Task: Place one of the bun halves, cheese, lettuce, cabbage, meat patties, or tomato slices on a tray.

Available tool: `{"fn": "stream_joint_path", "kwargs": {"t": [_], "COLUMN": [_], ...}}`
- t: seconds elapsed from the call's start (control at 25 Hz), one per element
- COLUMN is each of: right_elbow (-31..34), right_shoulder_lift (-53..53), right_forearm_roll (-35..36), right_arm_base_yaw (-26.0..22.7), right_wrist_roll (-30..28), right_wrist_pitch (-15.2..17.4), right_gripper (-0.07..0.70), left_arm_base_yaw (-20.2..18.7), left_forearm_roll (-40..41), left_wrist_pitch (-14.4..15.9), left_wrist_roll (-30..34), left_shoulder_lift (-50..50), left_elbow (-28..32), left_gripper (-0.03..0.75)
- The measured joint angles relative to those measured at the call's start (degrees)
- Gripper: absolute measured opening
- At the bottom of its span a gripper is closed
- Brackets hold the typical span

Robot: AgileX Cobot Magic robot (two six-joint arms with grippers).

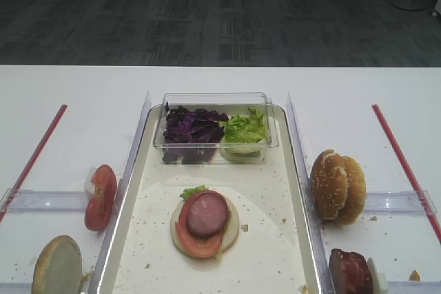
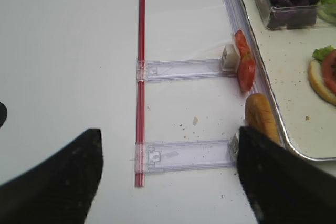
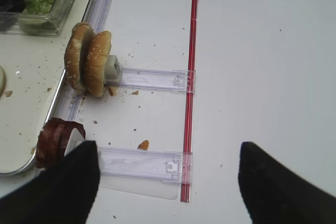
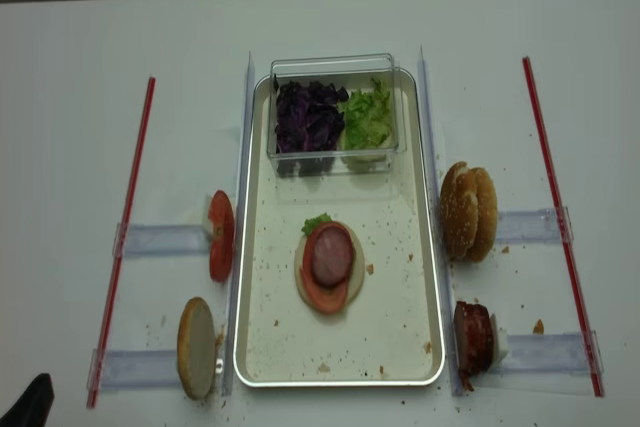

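The cream tray (image 1: 272, 246) holds a flat bun half topped with lettuce, a tomato slice and a meat patty (image 1: 207, 213). A clear box at its far end contains purple cabbage (image 1: 189, 127) and green lettuce (image 1: 244, 129). Two seeded bun halves (image 1: 337, 185) stand on edge right of the tray, with meat patties (image 1: 350, 271) nearer the front. On the left are tomato slices (image 1: 100, 196) and another bun half (image 1: 58, 265). No cheese shows. My right gripper (image 3: 168, 182) hangs open beside the patties (image 3: 55, 141). My left gripper (image 2: 168, 182) hangs open beside the left bun half (image 2: 261, 116).
Clear plastic holders (image 1: 41, 201) (image 1: 400, 202) lie across the white table on both sides of the tray. Red strips (image 1: 34, 156) (image 1: 403, 163) mark the outer edges. Clear rails (image 1: 138, 135) line the tray's long sides. Crumbs speckle the tray and table.
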Motion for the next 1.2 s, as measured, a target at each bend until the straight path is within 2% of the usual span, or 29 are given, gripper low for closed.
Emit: {"fn": "stream_joint_path", "kwargs": {"t": [0.48,1.2], "right_elbow": [0.0,0.0], "right_shoulder_lift": [-4.7,-4.9], "right_forearm_roll": [-0.1,-1.3], "right_arm_base_yaw": [0.0,1.0], "right_wrist_roll": [1.2,2.8], "right_wrist_pitch": [-0.1,-0.1], "right_gripper": [0.569,0.569], "left_arm_base_yaw": [0.0,0.0], "left_forearm_roll": [0.0,0.0], "left_wrist_pitch": [0.0,0.0], "left_wrist_roll": [0.0,0.0], "left_shoulder_lift": [0.0,0.0], "left_elbow": [0.0,0.0], "left_gripper": [0.492,0.492]}}
